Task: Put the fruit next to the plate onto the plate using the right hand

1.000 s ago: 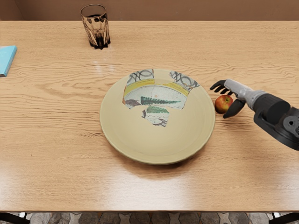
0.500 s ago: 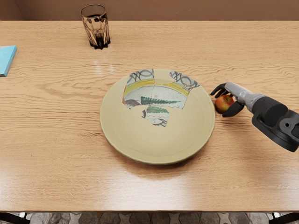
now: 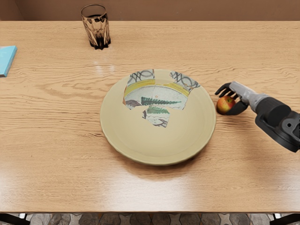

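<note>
A small red-yellow apple rests on the table just off the right rim of the large beige plate, whose patterned centre looks broken into pieces. My right hand reaches in from the right edge and cups the apple. Its dark fingers curl over the far side and the thumb wraps the near side. The apple sits at table level, beside the plate. The left arm does not show.
A dark glass tumbler stands at the back left. A light blue flat object lies at the left edge. Bare wood lies all around the plate, and the table's front edge runs along the bottom.
My right hand moved in from spread fingers beside the apple to fingers wrapped around it. The apple has barely shifted; the plate and glass are unchanged.
</note>
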### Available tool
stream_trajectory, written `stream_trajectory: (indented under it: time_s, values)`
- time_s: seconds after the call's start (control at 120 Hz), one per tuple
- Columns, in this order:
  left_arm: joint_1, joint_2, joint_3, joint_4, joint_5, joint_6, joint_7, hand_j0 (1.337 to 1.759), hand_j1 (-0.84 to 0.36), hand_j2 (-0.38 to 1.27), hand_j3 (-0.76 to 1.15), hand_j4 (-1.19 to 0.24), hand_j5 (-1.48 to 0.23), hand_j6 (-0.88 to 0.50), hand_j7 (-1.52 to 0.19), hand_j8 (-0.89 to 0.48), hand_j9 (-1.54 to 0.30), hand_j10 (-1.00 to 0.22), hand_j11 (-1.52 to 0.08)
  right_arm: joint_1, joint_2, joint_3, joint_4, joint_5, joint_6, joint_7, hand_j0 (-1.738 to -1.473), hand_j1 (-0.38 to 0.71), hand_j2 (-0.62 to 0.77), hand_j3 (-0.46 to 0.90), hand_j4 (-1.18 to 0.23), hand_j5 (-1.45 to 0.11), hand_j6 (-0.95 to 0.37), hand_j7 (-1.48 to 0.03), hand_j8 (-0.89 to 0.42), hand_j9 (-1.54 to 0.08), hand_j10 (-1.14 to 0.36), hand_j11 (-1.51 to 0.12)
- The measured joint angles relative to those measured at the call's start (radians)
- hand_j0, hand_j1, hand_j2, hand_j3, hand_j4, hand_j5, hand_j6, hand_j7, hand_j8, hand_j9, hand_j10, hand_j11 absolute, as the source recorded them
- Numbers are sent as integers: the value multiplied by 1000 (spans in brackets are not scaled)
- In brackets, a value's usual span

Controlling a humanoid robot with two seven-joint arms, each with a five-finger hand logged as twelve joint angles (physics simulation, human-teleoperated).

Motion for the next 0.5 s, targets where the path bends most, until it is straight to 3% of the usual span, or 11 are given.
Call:
stream_trajectory:
  time_s: [0.292, 0.5]
  values:
    - [0, 0, 0, 0, 0, 0, 0, 1658, 349, 0, 0, 0, 0, 0, 0, 0, 0, 0, 0, -8, 21, -1, -36, 0, -19, 16, -1658, 192, -85, 0, -439, -575, -443, -571, -435, -575, -437, -575]
    - [0, 0, 0, 0, 0, 0, 0, 1658, 349, 0, 0, 0, 0, 0, 0, 0, 0, 0, 0, -9, 29, -2, -40, -2, -25, 16, -1652, 220, -29, -1, -529, -699, -387, -691, -431, -695, -532, -693]
